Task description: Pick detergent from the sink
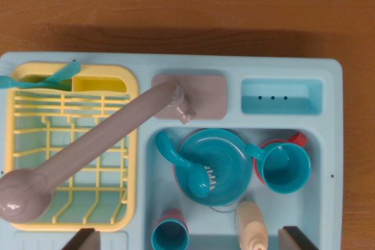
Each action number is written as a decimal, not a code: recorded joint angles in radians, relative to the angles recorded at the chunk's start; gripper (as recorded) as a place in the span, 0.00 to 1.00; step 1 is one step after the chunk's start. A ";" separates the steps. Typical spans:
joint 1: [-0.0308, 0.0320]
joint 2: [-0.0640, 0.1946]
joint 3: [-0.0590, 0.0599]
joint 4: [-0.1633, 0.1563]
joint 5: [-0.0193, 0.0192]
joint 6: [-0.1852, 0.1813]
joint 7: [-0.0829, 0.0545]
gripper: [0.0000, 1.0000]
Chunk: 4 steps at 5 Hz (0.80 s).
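Top-down wrist view over a light blue toy sink unit [328, 71] on a brown wooden table [187, 4].

Gripper [186, 239] at bottom edge, only two dark fingertips [82, 239] showing, one lower left, one lower right; spread wide apart, nothing between them gripped.

Detergent bottle [251, 223] low in the frame, right of centre, lying in the sink basin [313, 203], cream coloured, cap end pointing to the bottom edge, partly cut off by the frame. Sits between the two fingertips, closer to the right one, not touching either.

Crowded around it: teal plate [225, 156] just above, near or touching the bottle's upper end, cannot tell which. Teal dish brush resting across the plate's left side, bristles toward the plate centre. Teal cup [286, 168] to the upper right of the bottle, open end up, overlapping a red cup [290, 140] mostly hidden behind it. Another teal cup with a red base [170, 231] at lower left of the bottle, apart from it.

Grey faucet [94, 144] swung diagonally from its grey base [205, 95] at centre down to lower left, spout head over the yellow dish rack [132, 162]. Not over the bottle.

Yellow dish rack fills the left half; teal utensil [41, 79] in its upper left compartment, sticking out past the rack's edge. Rest of the rack bare wire.

Small teal soap tray [281, 96] upper right of the unit, three small holes in its back wall.
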 joint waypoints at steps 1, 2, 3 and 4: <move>0.0000 0.000 0.000 0.000 0.0000 0.000 0.000 0.00; -0.0026 0.002 -0.003 -0.019 0.0013 -0.017 -0.006 0.00; -0.0026 0.002 -0.003 -0.019 0.0013 -0.017 -0.006 0.00; -0.0061 0.004 -0.007 -0.043 0.0030 -0.041 -0.015 0.00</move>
